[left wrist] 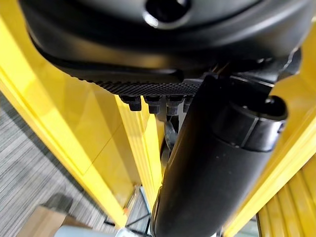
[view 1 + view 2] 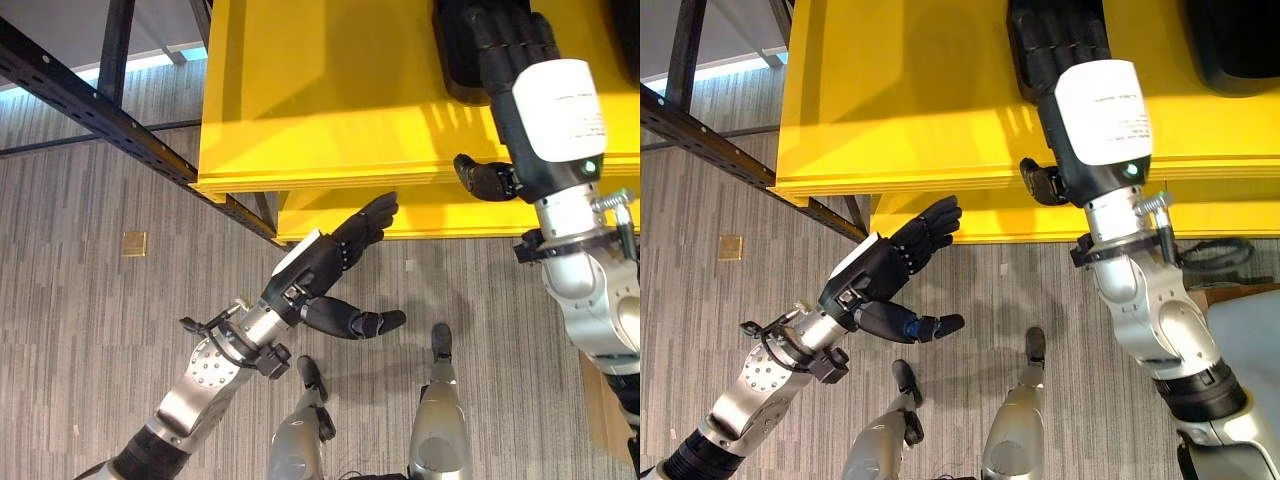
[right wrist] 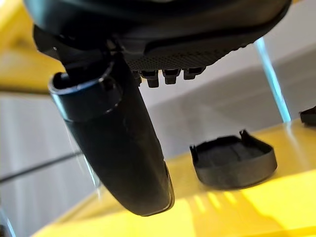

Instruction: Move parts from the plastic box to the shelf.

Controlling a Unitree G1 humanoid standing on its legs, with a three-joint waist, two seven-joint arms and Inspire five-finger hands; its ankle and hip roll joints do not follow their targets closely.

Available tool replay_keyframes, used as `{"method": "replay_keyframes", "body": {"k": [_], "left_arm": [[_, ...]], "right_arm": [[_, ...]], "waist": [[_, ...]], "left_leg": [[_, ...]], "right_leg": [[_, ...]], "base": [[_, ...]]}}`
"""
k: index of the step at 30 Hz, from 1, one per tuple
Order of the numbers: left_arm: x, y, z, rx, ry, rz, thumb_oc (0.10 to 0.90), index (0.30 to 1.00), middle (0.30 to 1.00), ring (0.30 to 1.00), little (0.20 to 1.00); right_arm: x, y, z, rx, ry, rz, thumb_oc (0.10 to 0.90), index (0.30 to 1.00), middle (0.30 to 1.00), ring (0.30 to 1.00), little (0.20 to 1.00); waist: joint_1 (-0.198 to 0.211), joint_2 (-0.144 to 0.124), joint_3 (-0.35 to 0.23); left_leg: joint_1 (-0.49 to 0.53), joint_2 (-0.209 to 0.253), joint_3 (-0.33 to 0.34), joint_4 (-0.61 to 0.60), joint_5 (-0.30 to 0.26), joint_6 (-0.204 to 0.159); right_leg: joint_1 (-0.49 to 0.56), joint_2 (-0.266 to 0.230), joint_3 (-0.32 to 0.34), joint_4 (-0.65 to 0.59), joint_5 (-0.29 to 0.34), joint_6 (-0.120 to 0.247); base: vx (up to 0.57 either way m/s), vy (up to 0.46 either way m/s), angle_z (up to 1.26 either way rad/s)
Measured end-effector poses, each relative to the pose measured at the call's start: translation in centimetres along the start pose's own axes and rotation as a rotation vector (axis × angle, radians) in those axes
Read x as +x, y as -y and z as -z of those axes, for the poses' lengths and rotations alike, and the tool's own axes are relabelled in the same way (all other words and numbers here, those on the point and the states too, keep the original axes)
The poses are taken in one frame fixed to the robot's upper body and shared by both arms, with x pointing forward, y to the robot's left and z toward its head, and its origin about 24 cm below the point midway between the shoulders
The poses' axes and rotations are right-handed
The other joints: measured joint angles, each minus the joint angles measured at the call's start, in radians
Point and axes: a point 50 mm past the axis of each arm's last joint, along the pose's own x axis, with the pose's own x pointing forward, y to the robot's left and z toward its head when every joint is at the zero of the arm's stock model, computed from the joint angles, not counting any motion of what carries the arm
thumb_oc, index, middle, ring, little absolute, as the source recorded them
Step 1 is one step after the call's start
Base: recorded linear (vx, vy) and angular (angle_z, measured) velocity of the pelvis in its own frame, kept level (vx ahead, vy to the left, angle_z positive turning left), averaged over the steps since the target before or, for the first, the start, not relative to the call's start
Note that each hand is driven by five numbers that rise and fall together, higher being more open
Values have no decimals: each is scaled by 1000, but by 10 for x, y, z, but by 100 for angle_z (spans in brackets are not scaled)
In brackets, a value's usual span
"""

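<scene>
**Right hand over the shelf, part lying free**

The right hand (image 2: pixel 1065 45) reaches out over the top board of the yellow shelf (image 2: pixel 900 90), its fingers straight and close together and its thumb (image 2: pixel 1040 183) hanging past the front edge. It holds nothing. In the right wrist view a black part (image 3: pixel 233 162), low and round with a raised rim, lies flat on the yellow board just beyond the hand, apart from the fingertips. In the head views the fingers lie over a dark part (image 2: pixel 458 60) on the same board; whether they touch it I cannot tell. Another dark part (image 2: pixel 1235 40) sits further right along the board.

The left hand (image 2: pixel 330 262) hangs below the shelf's front edge, over the grey floor (image 2: pixel 80 300), fingers straight and relaxed with the thumb spread wide. It is empty, and its fingertips point at the lower yellow board. A black metal frame (image 2: pixel 90 105) runs beside the shelf on the left.
</scene>
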Motion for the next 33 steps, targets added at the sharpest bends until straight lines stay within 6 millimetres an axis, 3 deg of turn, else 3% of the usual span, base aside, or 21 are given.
{"method": "replay_keyframes", "body": {"k": [2, 7, 10, 13, 14, 15, 16, 17, 18, 19, 20, 22, 24, 26, 27, 28, 29, 30, 31, 32, 33], "left_arm": [[-3, -1, -3, 2, 18, -38, 900, 1000, 1000, 1000, 1000], [-26, -16, -5, 21, 50, -245, 900, 1000, 1000, 1000, 1000], [-24, -19, -10, 46, 87, -223, 900, 1000, 1000, 1000, 1000], [-10, -15, -20, 87, 146, -109, 900, 1000, 1000, 1000, 1000], [-4, -16, -26, 121, 160, -73, 900, 1000, 1000, 1000, 1000], [-5, -19, -28, 125, 168, -104, 900, 1000, 1000, 1000, 1000], [-6, -22, -26, 125, 160, -132, 900, 1000, 1000, 1000, 1000], [-9, -26, -21, 142, 120, -137, 900, 1000, 1000, 1000, 1000], [-14, -27, -13, 129, 85, -159, 900, 1000, 1000, 1000, 1000], [-22, -27, -5, 108, 50, -184, 900, 1000, 1000, 1000, 1000], [-35, -28, -4, 106, 20, -219, 900, 1000, 1000, 1000, 1000], [-49, -32, -2, 89, -20, -254, 900, 1000, 1000, 1000, 1000], [-52, -37, -5, 74, -21, -278, 900, 1000, 1000, 1000, 1000], [-55, -46, -10, 34, -1, -320, 900, 1000, 1000, 1000, 1000], [-57, -47, -8, 8, -1, -346, 900, 1000, 1000, 1000, 1000], [-60, -45, -6, -24, -5, -347, 900, 1000, 1000, 1000, 1000], [-63, -40, -2, -46, -12, -334, 900, 1000, 1000, 1000, 1000], [-67, -34, 0, -78, -16, -314, 900, 1000, 1000, 1000, 1000], [-70, -29, 0, -103, -21, -288, 900, 1000, 1000, 1000, 1000], [-71, -27, 0, -107, -23, -262, 900, 1000, 1000, 1000, 1000], [-71, -24, 1, -114, -28, -232, 900, 1000, 1000, 1000, 1000]], "right_arm": [[-10, 5, 4, 6, -17, 51, 900, 1000, 1000, 1000, 1000], [-76, 31, 40, -22, -258, 173, 900, 1000, 1000, 1000, 1000], [-91, 39, 55, -38, -373, 213, 900, 1000, 1000, 1000, 1000], [-96, 39, 58, -15, -421, 216, 900, 1000, 1000, 1000, 1000], [-96, 35, 56, 12, -422, 213, 900, 1000, 1000, 1000, 1000], [-90, 31, 52, 59, -394, 206, 900, 1000, 1000, 1000, 1000], [-88, 28, 49, 73, -362, 179, 900, 1000, 1000, 1000, 1000], [-98, 22, 49, 109, -399, 174, 900, 1000, 1000, 1000, 1000], [-116, 20, 51, 119, -463, 137, 900, 1000, 1000, 1000, 1000], [-131, 19, 55, 106, -523, 83, 900, 1000, 1000, 1000, 1000], [-143, 18, 58, 110, -588, 47, 900, 1000, 1000, 1000, 1000], [-147, 19, 59, 104, -604, 40, 900, 1000, 1000, 1000, 1000], [-138, 21, 58, 114, -568, 65, 900, 1000, 1000, 1000, 1000], [-120, 23, 56, 136, -497, 89, 900, 1000, 1000, 1000, 1000], [-113, 25, 57, 139, -477, 99, 900, 1000, 1000, 1000, 1000], [-109, 26, 59, 130, -476, 106, 900, 1000, 1000, 1000, 1000], [-108, 27, 61, 111, -483, 96, 900, 1000, 1000, 1000, 1000], [-111, 29, 64, 78, -491, 58, 900, 1000, 1000, 1000, 1000], [-115, 31, 66, 53, -500, 27, 900, 1000, 1000, 1000, 1000], [-119, 32, 69, 36, -522, 8, 900, 1000, 1000, 1000, 1000], [-123, 35, 74, 28, -556, -5, 900, 1000, 1000, 1000, 1000]], "waist": [[-11, 0, 0], [-36, -26, -4], [-55, -65, -9], [-75, -131, -32], [-75, -167, -47], [-58, -205, -51], [-75, -214, -53], [-72, -218, -55], [-95, -178, -76], [-113, -142, -100], [-108, -125, -113], [-76, -134, -149], [-26, -157, -166], [18, -200, -169], [31, -196, -167], [26, -176, -167], [21, -150, -165], [16, -133, -166], [9, -130, -166], [9, -152, -156], [6, -150, -159]], "left_leg": [[10, -1, 2, -6, -2, -1], [48, -2, 26, -8, -19, -8], [24, -3, 28, 49, -45, -11], [-24, -24, 46, 175, -117, 0], [-75, -27, 53, 308, -199, 19], [-141, -72, 23, 500, -336, 99], [-189, -143, 64, 615, -398, 199], [-173, -103, 115, 628, -441, 241], [-194, -62, 110, 628, -442, 240], [-205, -27, 116, 606, -422, 231], [-186, 9, 132, 556, -385, 221], [-180, 39, 177, 505, -328, 200], [-190, 59, 217, 490, -287, 184], [-203, 59, 256, 454, -220, 179], [-203, 62, 270, 429, -182, 173], [-199, 60, 261, 372, -128, 164], [-186, 63, 244, 310, -78, 135], [-162, 61, 241, 227, -43, 84], [-149, 59, 243, 186, -50, 50], [-150, 58, 229, 209, -56, 66], [-144, 64, 187, 297, -93, 102]], "right_leg": [[5, 0, 2, 0, 0, 0], [34, 0, 24, -1, 0, 0], [30, -11, 29, -1, 8, 3], [13, -39, 62, -16, 46, 11], [-34, -43, 78, 0, 93, 17], [-128, -18, 72, 45, 173, -21], [-151, -11, 63, 59, 193, -45], [-164, 20, 88, 93, 165, -29], [-195, 65, 60, 238, 29, -88], [-196, 73, 6, 337, -53, -134], [-149, 53, -44, 424, -130, -125], [-48, -22, -70, 504, -213, -86], [79, -56, -80, 414, -247, -49], [242, -33, -162, 149, -220, -12], [260, -23, -188, 88, -219, 21], [262, -7, -194, 69, -225, 41], [248, 16, -197, 75, -226, 28], [232, 31, -193, 89, -242, 4], [221, 31, -192, 98, -253, -12], [208, 22, -189, 102, -250, -28], [197, 17, -162, 101, -240, -42]], "base": [[-24, 165, -5], [-120, 259, -11], [-117, 330, 1], [-62, 302, -34], [-132, 194, -175], [-196, 26, -228], [-243, -143, -244], [-241, -229, -166], [-232, -193, -100], [-232, -202, -75], [-257, -241, -73], [-274, -390, -88], [-201, -389, -80], [-180, -275, -53], [-169, -171, -24], [-168, -131, -1], [-149, -109, 15], [-108, -70, 12], [-61, -30, -1], [-76, -9, -27], [-84, -16, -52]]}}
